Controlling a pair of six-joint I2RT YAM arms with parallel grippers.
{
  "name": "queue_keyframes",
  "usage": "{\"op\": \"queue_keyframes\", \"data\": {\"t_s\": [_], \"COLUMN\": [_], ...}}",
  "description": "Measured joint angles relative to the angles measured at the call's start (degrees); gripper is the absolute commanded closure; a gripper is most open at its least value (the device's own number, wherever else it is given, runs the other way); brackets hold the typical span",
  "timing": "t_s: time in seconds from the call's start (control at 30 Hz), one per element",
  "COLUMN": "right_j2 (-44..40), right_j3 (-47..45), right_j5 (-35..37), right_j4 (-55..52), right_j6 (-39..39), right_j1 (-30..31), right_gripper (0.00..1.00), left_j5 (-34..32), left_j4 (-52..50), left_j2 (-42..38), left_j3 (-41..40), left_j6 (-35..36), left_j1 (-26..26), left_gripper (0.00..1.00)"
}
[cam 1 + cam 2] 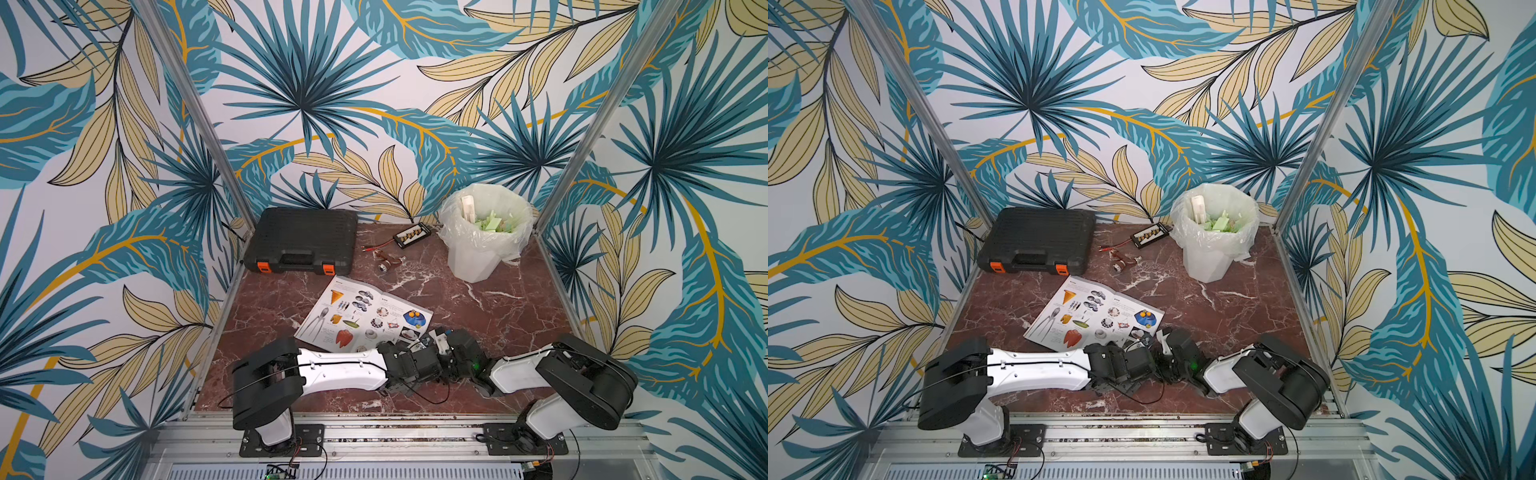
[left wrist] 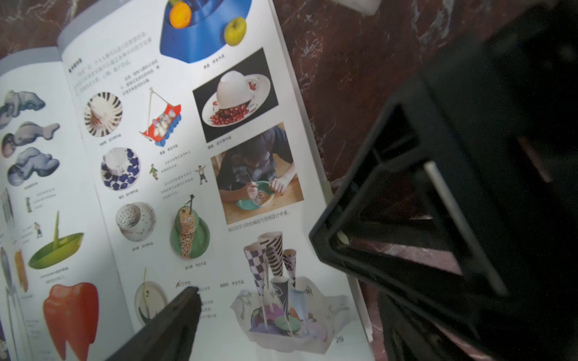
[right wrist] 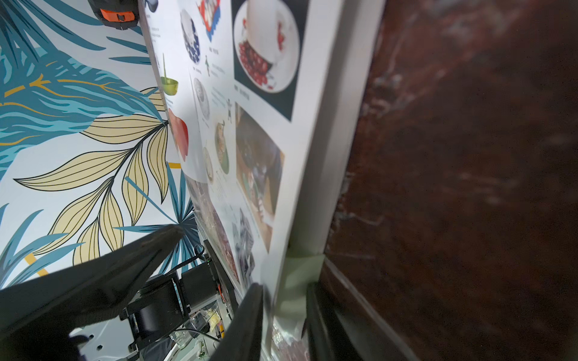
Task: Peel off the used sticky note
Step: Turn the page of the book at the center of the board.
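An open picture book (image 1: 361, 311) lies on the marble table, shown in both top views. At its near right corner my two grippers meet. In the right wrist view a pale green sticky note (image 3: 300, 278) sticks out from the book's (image 3: 266, 125) page edge. My right gripper (image 3: 283, 312) is shut on the note, and the page corner sits between the jaws too. My left gripper (image 2: 291, 315) hangs open just above the printed page (image 2: 187, 156) near that corner, with nothing in it. In both top views the arms hide the note.
A white bin (image 1: 484, 232) with a plastic liner and green scraps stands at the back right. A black tool case (image 1: 303, 241) sits at the back left. A small terminal board (image 1: 411, 235), red wires and a small metal part (image 1: 388, 264) lie between them.
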Motion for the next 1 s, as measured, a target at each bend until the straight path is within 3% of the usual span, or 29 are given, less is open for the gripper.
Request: {"op": "queue_keyframes", "data": {"t_s": [0.37, 1.0], "right_j2": [0.0, -0.04], "right_j3": [-0.02, -0.02], "right_j5": [0.0, 0.02], "right_j4": [0.02, 0.04], "right_j6": [0.15, 0.59], "right_j1": [0.0, 0.0], "right_gripper": [0.71, 0.71], "left_j5": [-1.4, -3.15], "left_j4": [0.31, 0.28], "left_j2": [2.25, 1.97], "left_j3": [0.0, 0.0], "left_j6": [-0.33, -0.87], "left_j1": [0.0, -0.09], "left_gripper": [0.13, 0.41]}}
